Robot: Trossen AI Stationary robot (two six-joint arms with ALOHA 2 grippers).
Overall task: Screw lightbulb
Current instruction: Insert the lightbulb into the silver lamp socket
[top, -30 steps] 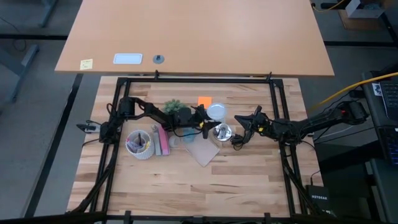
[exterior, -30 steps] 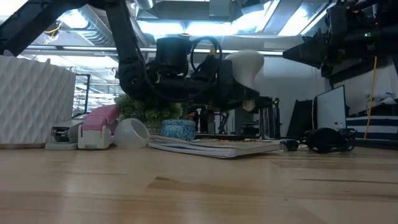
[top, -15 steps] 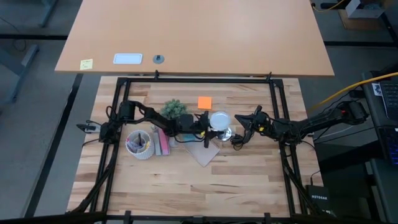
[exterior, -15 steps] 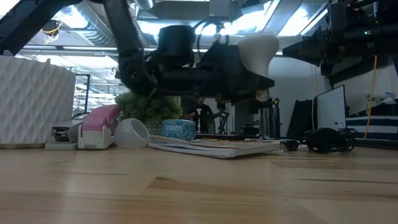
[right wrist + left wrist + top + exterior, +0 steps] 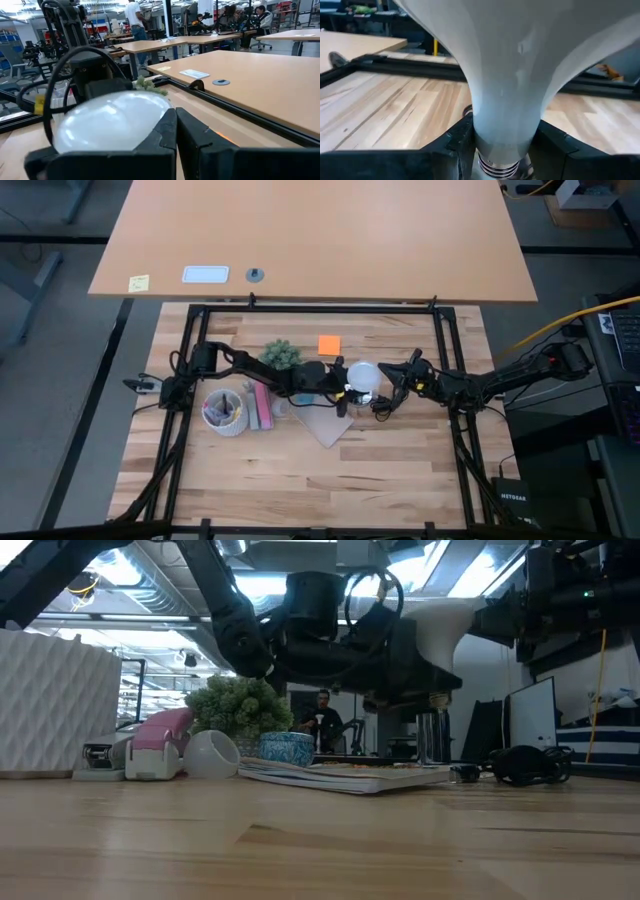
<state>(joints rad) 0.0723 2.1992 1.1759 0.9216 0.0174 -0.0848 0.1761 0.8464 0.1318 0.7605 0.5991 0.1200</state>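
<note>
Lightbulb (image 5: pixel 361 374) now farther right — left claw (image 5: pixel 345 389) clamped on its neck, right claw (image 5: pixel 385 402) shut, empty.

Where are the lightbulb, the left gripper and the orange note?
lightbulb (image 5: pixel 505 90): left wrist view, on its tapering white neck.
left gripper (image 5: pixel 501 150): left wrist view, between its fingertips at the bulb's base.
orange note (image 5: pixel 328 345): high view, on its middle.

- Wooden table (image 5: pixel 300 470) carries everything.
- Left of the left gripper (image 5: pixel 345 388): white ribbed cup (image 5: pixel 224 412), pink stapler (image 5: pixel 262 406), green plant (image 5: pixel 281 354).
- Beneath it: a flat book (image 5: pixel 345 776).
- Behind it: orange note (image 5: pixel 329 344).
</note>
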